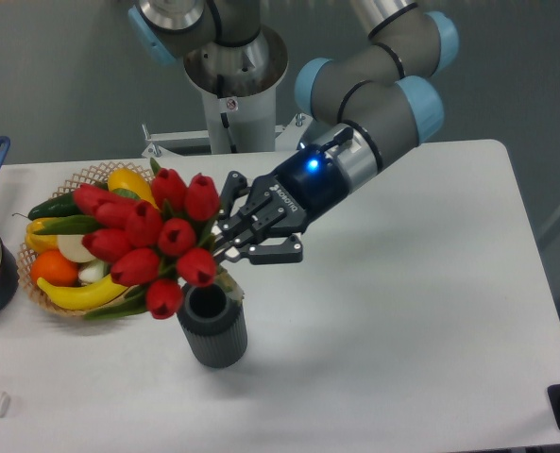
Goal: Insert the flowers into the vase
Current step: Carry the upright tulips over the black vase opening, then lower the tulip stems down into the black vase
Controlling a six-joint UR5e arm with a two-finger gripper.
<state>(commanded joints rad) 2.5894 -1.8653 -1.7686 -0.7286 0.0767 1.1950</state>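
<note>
The gripper (230,243) is clenching its jaws on the stems of the flowers (145,241), holding the bunch tilted, blooms leaning up and left over the wicker basket (34,293). The stem ends are pointing down toward the vase (212,327), standing on the desk (402,330) just below the jaws, its mouth partly hidden.

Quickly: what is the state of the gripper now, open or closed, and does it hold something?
Gripper: closed on the stems of the flowers, holding the bunch tilted above the vase.
</note>
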